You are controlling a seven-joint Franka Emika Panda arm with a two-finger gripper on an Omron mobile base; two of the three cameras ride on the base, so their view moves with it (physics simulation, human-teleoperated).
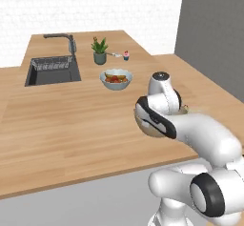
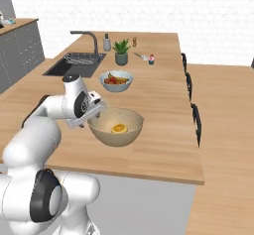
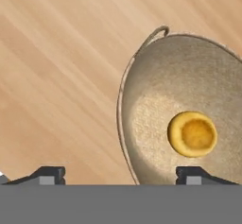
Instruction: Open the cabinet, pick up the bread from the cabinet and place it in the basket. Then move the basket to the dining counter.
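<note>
Straddling the near rim of the basket (image 3: pixel 189 81), gripper (image 3: pixel 120 173) is spread wide, one fingertip inside, one outside, clamping nothing. Bread (image 3: pixel 193 134) sits in basket bottom, just ahead of inner tip. Basket rests on dining counter (image 2: pixel 163 105); last step looks finished; next: pull clear.

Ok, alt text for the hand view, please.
The bread lies inside the basket, which rests on the dining counter. The open gripper straddles the basket's rim, one fingertip on each side.
</note>
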